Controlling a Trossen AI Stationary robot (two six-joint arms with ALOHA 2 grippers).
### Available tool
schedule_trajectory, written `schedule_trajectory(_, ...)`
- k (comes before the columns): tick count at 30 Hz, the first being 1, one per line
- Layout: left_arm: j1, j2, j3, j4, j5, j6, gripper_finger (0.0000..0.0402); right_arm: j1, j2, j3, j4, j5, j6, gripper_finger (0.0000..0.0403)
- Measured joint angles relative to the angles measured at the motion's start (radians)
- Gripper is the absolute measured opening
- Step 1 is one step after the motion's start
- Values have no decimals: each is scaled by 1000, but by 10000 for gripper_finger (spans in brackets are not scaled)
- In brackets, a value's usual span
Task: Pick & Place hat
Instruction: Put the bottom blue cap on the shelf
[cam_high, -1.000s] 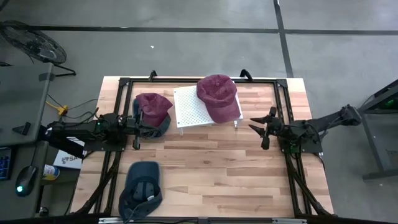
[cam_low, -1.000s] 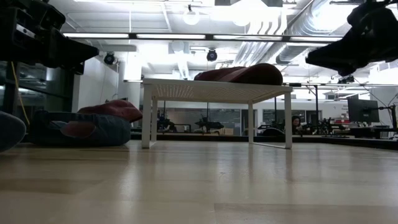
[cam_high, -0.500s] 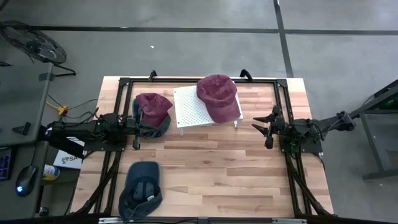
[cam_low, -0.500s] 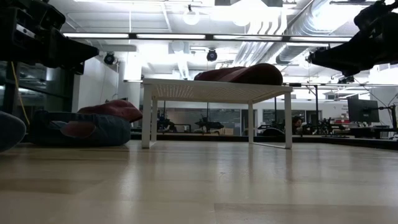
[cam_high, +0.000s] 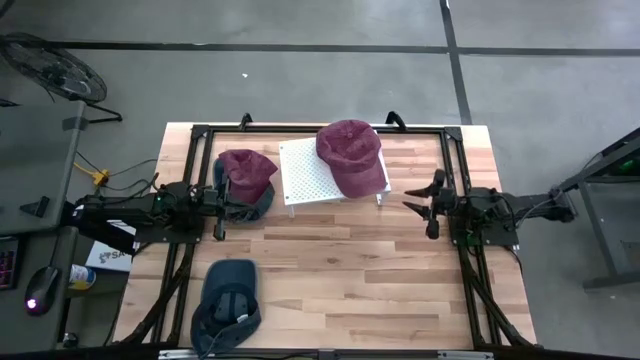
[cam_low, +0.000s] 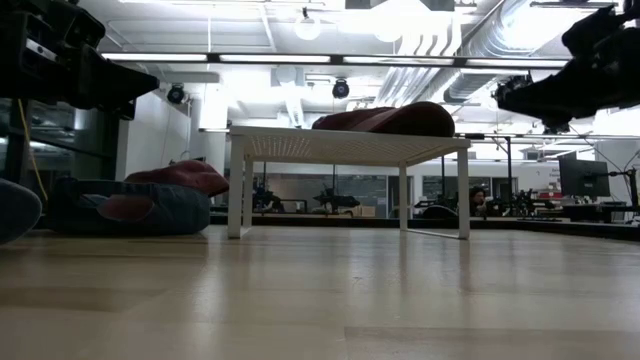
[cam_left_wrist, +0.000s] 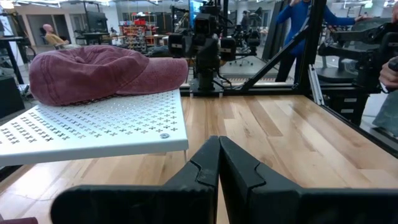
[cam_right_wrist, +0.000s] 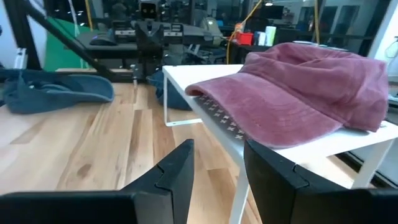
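Starting with the wooden table (cam_high: 340, 280), which fills the middle of the high view, we find a white perforated stand (cam_high: 305, 180) set at its upper centre. On that stand lies a maroon hat (cam_high: 350, 155), its crown toward the top of the frame and its brim toward the bottom, near the stand's lower edge. To the left of the stand, a second maroon hat (cam_high: 245, 170) sits on top of a dark blue hat (cam_high: 258, 205), and a third blue hat (cam_high: 228, 300) lies alone in the lower left of the frame.

Our left gripper (cam_high: 222, 205) rests at the left of the frame, just beside the stacked pair, and its fingers (cam_left_wrist: 205, 180) are pressed together around nothing. Our right gripper (cam_high: 428, 208) hovers at the right edge of the table, near the stand's right side but apart from it, with its fingers (cam_right_wrist: 180, 168) spread and nothing between them.

We judge these hats to be light and soft: washed cloth that will sag and fold when lifted, not fragile and not slippery. The brim looks the stiffest part, so we would take hold there, or pinch the crown's cloth. The brim on the stand is near our right gripper, which looks like the easiest place to close on.
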Motion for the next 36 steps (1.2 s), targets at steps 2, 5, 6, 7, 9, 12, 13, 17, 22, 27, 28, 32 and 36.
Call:
schedule_trajectory(2,0,0,0,0,0,0,7,-9,1,0,0,-4,0,133)
schedule_trajectory(5,0,0,0,0,0,0,7,-19,1,0,0,-3,-2,133)
schedule_trajectory(6,0,0,0,0,0,0,7,-20,1,0,0,-3,-2,133)
schedule_trajectory(7,0,0,0,0,0,0,7,-20,1,0,0,-2,-2,133)
schedule_trajectory(9,0,0,0,0,0,0,7,-20,1,-1,0,-3,-2,133)
schedule_trajectory(12,0,0,0,0,0,0,7,-20,1,-1,0,-3,-2,133)
schedule_trajectory(13,0,0,0,0,0,0,7,-20,1,-1,1,-2,-2,133)
schedule_trajectory(17,0,0,0,0,0,0,7,-20,1,-2,3,-2,-3,133)
schedule_trajectory(22,0,0,0,0,0,0,7,-20,1,-2,3,-2,-3,133)
schedule_trajectory(27,0,0,0,0,0,0,7,-20,1,-2,3,-2,-3,133)
schedule_trajectory(28,0,0,0,0,0,0,7,-20,1,-2,3,-2,-3,133)
schedule_trajectory(32,0,0,0,0,0,0,7,-20,2,-2,3,-2,-3,133)
schedule_trajectory(36,0,0,0,0,0,0,7,-20,2,-2,3,-2,-3,133)
